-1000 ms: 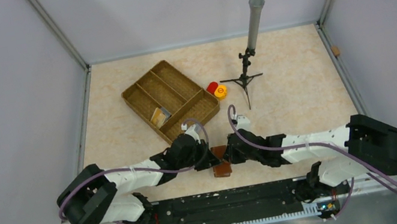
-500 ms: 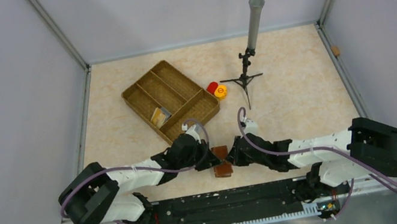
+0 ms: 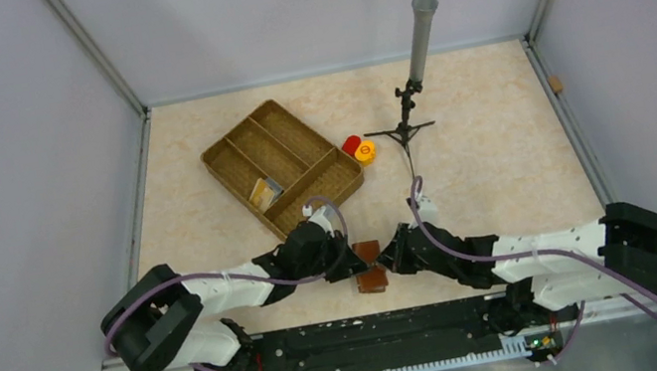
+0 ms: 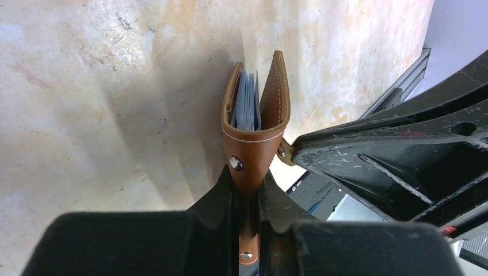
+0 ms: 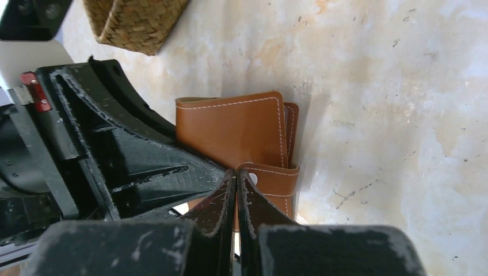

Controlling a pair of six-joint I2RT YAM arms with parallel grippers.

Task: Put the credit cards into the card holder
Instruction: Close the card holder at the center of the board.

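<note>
Brown leather holder [image 3: 369, 279] is clamped by left tool [image 4: 247, 179] and right tool [image 5: 236, 173]; blue-grey cards [image 4: 246, 106] are seated inside. The right arm [image 3: 538, 256] has been swung outward, likely pulling it open.

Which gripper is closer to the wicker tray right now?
Left. The left gripper sits just nearside of the wicker tray; the right gripper lies at the right side of the card holder both pinch.
</note>
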